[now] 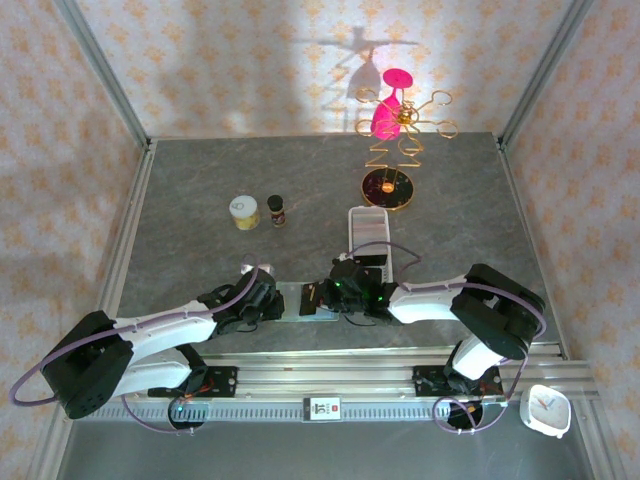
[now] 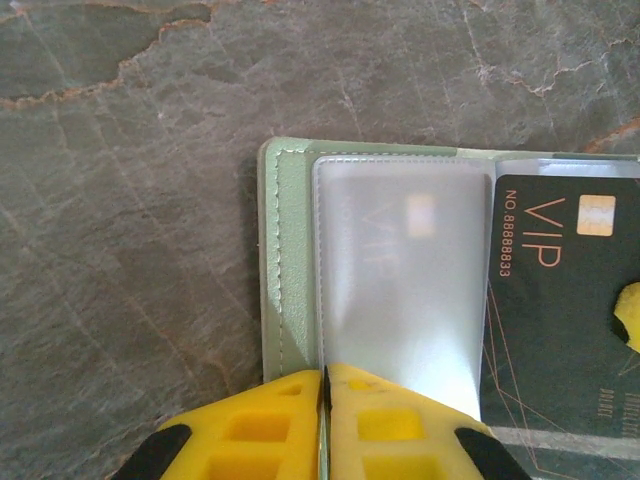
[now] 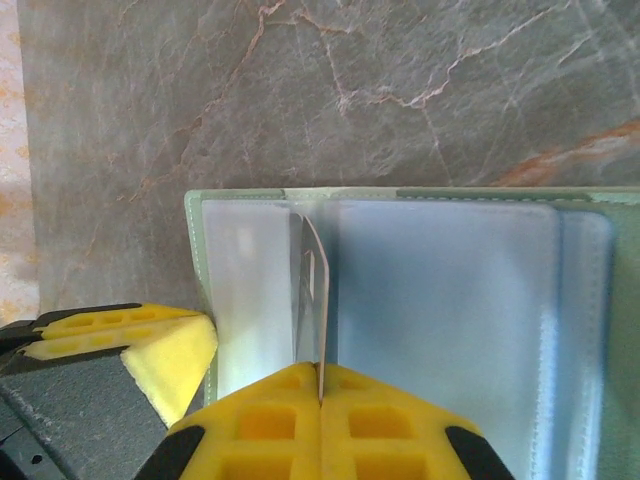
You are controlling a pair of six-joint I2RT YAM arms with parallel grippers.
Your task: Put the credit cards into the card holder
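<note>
The sage-green card holder [image 1: 303, 301] lies open on the stone table between both grippers, its clear sleeves up. My left gripper [image 2: 325, 375] is shut on the edge of one clear sleeve [image 2: 400, 290] beside the card holder's green border [image 2: 288, 250]. A black credit card [image 2: 560, 320] marked VIP stands just right of that sleeve. My right gripper [image 3: 320, 375] is shut on this credit card [image 3: 314, 285], seen edge-on and upright over the card holder [image 3: 440, 300]. A left fingertip [image 3: 170, 355] shows at the holder's left edge. From above, the left gripper [image 1: 268, 300] and right gripper [image 1: 336, 297] almost meet.
A long white tray [image 1: 367, 235] sits just behind the right gripper. Farther back are a gold wire stand [image 1: 388, 187] with a pink glass [image 1: 390, 110], a small yellow jar [image 1: 244, 212] and a dark bottle [image 1: 276, 209]. A white clock [image 1: 546, 410] rests at the front right.
</note>
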